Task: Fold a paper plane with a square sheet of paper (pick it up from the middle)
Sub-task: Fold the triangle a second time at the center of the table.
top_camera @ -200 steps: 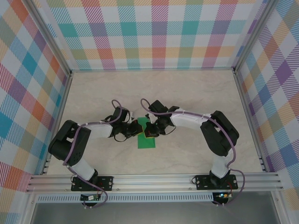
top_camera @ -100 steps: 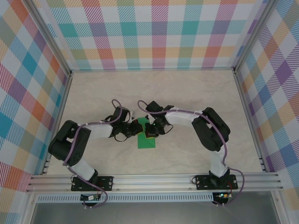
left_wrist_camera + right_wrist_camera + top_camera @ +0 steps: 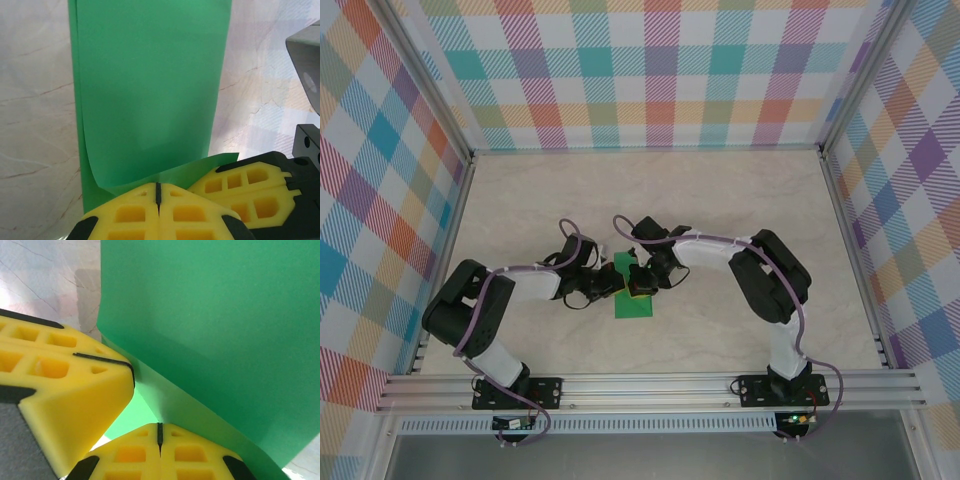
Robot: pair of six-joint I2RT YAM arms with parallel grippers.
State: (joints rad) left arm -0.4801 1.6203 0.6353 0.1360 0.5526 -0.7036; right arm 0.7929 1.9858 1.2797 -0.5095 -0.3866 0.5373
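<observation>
Checked walls (image 3: 640, 70) in many colours stand around a pale, stone-look tabletop (image 3: 740, 210). Near the middle of it lies the sheet of paper (image 3: 632, 303), bright green and now a long thin strip. From above, its long side runs from the near edge of the tabletop toward the far wall. The two arms reach in from both sides and meet over the strip, so both are just as near. The left gripper (image 3: 613, 285) comes from the left and the right gripper (image 3: 640, 283) from the right, and their yellow tips touch or almost touch. In the left wrist view the left gripper (image 3: 157, 210) has its jaws pressed together, and a curled-up lip of the paper (image 3: 150, 90) runs right into the crack between them, so they seem to pinch it. The rest of the strip lies flat and stretches straight away from the jaws. The right gripper (image 3: 159, 450) also has its jaws together, with a raised fold of the paper (image 3: 215, 325) going into the crack. I think the next fold must follow the strip's long side. The only thing in the way is the other gripper, which sits very close.
</observation>
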